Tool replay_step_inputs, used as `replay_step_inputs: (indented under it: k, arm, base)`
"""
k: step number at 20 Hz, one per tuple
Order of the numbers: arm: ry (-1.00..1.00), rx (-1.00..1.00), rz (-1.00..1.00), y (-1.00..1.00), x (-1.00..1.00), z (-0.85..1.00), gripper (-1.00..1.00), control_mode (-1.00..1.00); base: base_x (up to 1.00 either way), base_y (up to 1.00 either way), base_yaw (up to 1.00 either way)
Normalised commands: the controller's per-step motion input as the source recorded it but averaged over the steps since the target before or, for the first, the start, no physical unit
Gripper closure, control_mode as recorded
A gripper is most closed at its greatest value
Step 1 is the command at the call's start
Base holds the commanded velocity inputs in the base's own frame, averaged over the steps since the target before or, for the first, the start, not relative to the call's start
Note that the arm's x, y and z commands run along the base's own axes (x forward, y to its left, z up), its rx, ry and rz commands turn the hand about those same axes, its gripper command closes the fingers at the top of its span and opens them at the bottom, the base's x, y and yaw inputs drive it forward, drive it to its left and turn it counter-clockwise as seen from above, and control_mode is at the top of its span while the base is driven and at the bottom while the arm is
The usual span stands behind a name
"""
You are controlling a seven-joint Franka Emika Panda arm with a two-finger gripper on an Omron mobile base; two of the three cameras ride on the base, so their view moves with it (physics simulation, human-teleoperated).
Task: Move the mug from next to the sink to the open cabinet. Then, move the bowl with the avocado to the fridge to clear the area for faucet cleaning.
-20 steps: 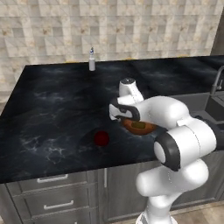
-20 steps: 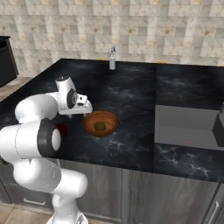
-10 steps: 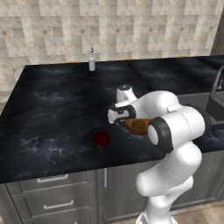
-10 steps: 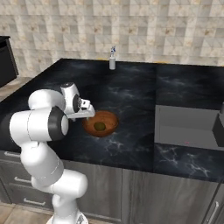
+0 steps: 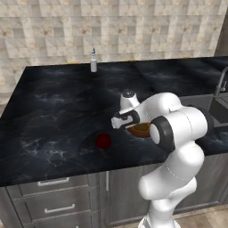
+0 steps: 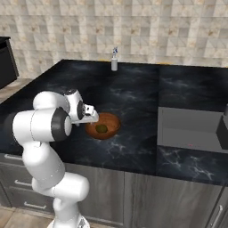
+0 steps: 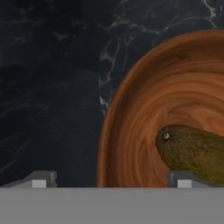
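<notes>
Directly above the left rim of the bowl point(image 7: 175, 113), the gripper point(image 7: 111, 178) was spread wide, one fingertip over the bare table point(image 7: 48, 96) and the other inside the bowl beside the avocado point(image 7: 192, 151), gripping nothing. A dark red ball-like thing lay on the table, near the bowl point(image 5: 140, 130). A bottle point(image 5: 93, 60) stood by the wall.

The dark red ball-like thing lay at lower centre-left of the left base view; the wooden bowl point(image 6: 103, 126) held the olive avocado point(image 7: 192, 152) mid-frame.
</notes>
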Motion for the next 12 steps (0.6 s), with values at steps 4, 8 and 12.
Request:
replay_step_inputs:
  k: [4, 8, 12]
  arm:
    - [0.0, 0.0, 0.0, 0.0, 0.01, -0.27, -1.0, -1.0]
    - [0.0, 0.0, 0.0, 0.0, 0.0, -0.06, 1.0, -1.0]
    - [0.0, 0.0, 0.0, 0.0, 0.0, 0.0, 1.0, -1.0]
  base:
    - [0.0, 0.0, 0.0]
    - [0.0, 0.0, 0.0]
    - [0.0, 0.0, 0.0]
